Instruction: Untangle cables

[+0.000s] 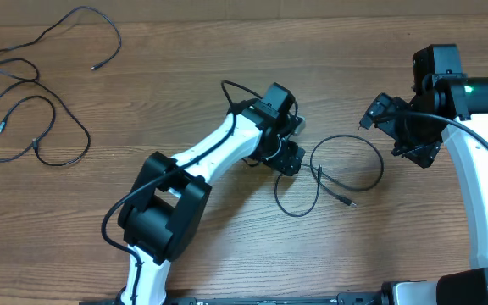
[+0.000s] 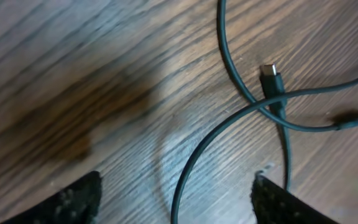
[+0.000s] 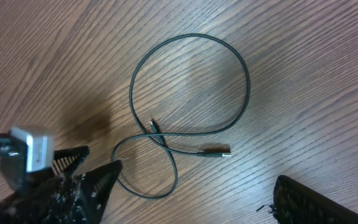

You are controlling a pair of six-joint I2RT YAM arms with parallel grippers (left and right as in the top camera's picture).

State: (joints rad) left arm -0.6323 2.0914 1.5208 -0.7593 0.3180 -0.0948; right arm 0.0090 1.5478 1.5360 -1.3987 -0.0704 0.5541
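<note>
One limp, light-looking cable (image 1: 318, 173) lies crossed over itself on the table (image 1: 227, 51) just beside the left hand (image 2: 176, 198), which gapes empty like the right hand (image 3: 194, 186), and I'd reckon a pinch near its plug (image 2: 268, 71) holds best.

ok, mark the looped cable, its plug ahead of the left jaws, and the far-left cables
looped cable (image 3: 191, 35), right wrist view, top of the loop.
plug (image 2: 272, 82), left wrist view, dark body.
far-left cables (image 1: 88, 142), overhead view, right bend of lower loop.
</note>
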